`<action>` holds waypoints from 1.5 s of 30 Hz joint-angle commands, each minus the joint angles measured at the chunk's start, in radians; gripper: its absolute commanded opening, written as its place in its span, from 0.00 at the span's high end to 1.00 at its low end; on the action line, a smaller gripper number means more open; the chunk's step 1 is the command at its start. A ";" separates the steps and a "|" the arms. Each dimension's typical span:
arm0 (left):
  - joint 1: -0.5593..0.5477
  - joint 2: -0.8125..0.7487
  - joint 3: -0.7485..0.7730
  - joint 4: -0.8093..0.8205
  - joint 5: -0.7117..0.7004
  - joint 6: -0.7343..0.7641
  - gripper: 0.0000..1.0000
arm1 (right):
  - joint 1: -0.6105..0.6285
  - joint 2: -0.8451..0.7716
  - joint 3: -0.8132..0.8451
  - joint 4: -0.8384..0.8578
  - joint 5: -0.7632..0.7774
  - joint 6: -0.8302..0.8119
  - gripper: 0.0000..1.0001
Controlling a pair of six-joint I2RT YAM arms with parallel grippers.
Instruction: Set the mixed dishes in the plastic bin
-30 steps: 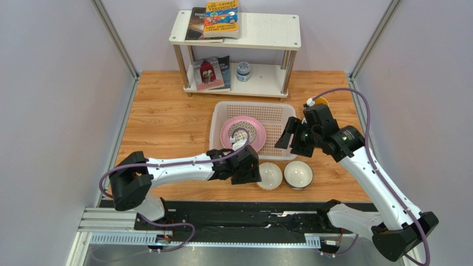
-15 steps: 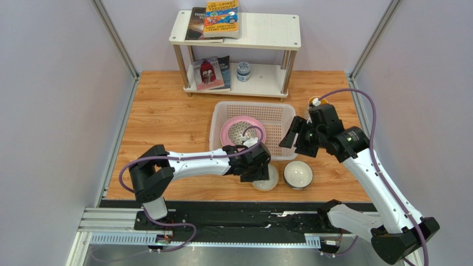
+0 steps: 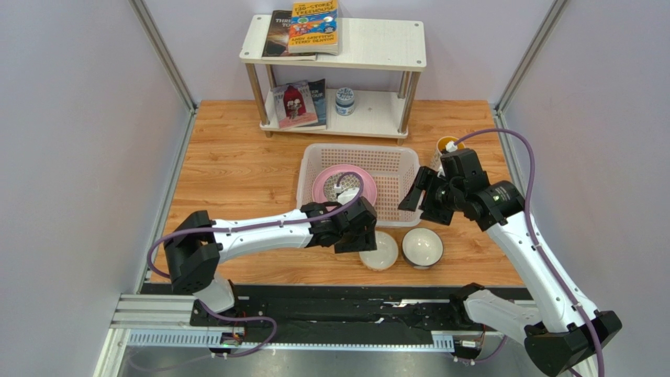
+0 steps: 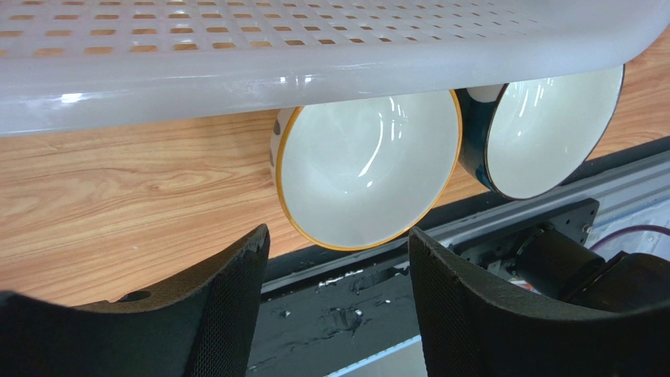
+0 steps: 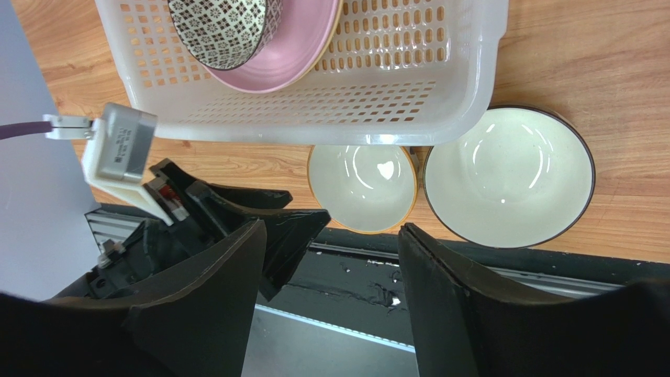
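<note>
The plastic bin [image 3: 393, 161] holds a pink plate [image 3: 360, 179] with a grey patterned bowl [image 3: 343, 188] on it. In front of the bin sit two white bowls side by side, an orange-rimmed one [image 3: 381, 251] and a dark-rimmed one [image 3: 422, 247]. My left gripper [image 3: 365, 236] is open, just left of the orange-rimmed bowl [image 4: 366, 169], with nothing between its fingers. My right gripper [image 3: 414, 200] hangs open and empty over the bin's right front corner. A mug with yellow inside [image 3: 447, 144] stands right of the bin, partly hidden by the right arm.
A white two-tier shelf [image 3: 369, 47] with books and a small blue-white jar [image 3: 344, 100] stands behind the bin. The black base rail [image 3: 338, 310] runs along the near table edge, close in front of the bowls. Grey walls close in both sides.
My left gripper reached right over the orange-rimmed bowl, then drew back a little to the left. The right gripper drifted slightly right. The orange-rimmed bowl shifted slightly; the dark-rimmed one stays where it was.
</note>
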 commanded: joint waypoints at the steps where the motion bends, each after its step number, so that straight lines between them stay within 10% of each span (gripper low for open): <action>1: -0.007 -0.035 0.047 -0.053 -0.033 0.028 0.29 | -0.006 -0.017 -0.008 0.029 -0.021 -0.008 0.33; 19: -0.007 0.138 0.042 -0.020 0.017 0.016 0.31 | -0.024 -0.044 -0.022 0.010 -0.036 -0.039 0.34; 29: -0.009 0.069 -0.073 0.020 0.042 0.005 0.98 | -0.035 -0.046 -0.028 0.007 -0.050 -0.045 0.35; 37: -0.009 -0.177 -0.251 -0.082 0.013 -0.072 1.00 | -0.016 -0.056 -0.153 0.033 -0.130 -0.023 0.36; 45: -0.007 -0.259 -0.282 -0.148 -0.029 -0.075 1.00 | 0.269 -0.123 -0.370 0.220 -0.062 0.197 0.35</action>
